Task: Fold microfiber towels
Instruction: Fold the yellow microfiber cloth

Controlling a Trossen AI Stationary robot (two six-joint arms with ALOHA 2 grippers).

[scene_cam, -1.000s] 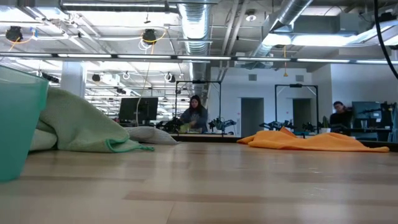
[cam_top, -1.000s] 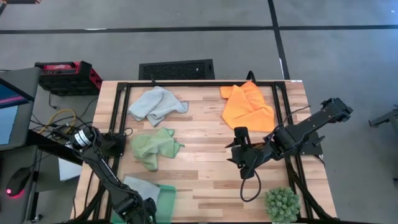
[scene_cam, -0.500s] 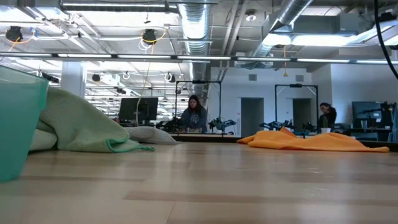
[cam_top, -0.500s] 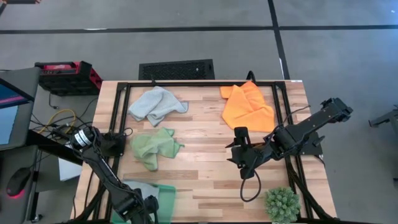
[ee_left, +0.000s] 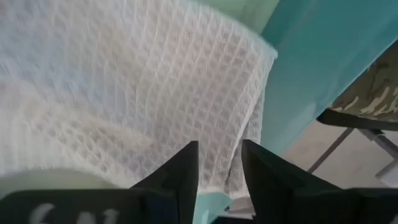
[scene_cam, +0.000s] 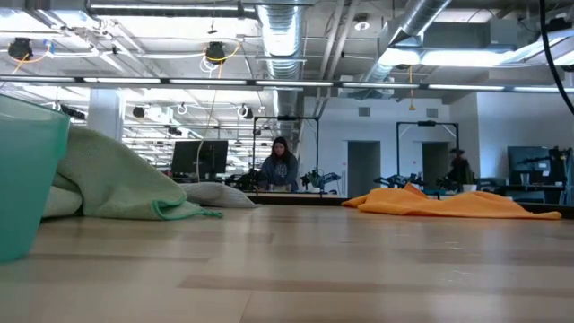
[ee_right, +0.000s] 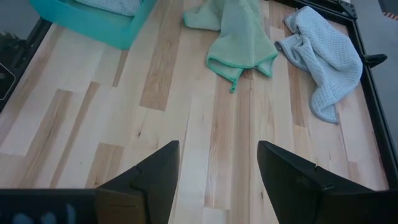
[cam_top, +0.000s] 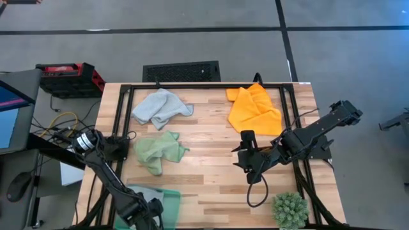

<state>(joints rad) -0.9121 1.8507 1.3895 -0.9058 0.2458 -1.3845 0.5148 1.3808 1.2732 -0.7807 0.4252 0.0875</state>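
Fingers (ee_left: 217, 177) narrowly parted over tray's (ee_left: 311, 68) pale towel (ee_left: 124, 93).

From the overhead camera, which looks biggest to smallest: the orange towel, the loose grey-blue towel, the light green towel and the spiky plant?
1. Orange towel, the widest spread.
2. Grey-blue towel.
3. Light green towel; close to the grey-blue one, so this order is unsure.
4. Spiky plant, smallest, partly cut off by the picture's edge.
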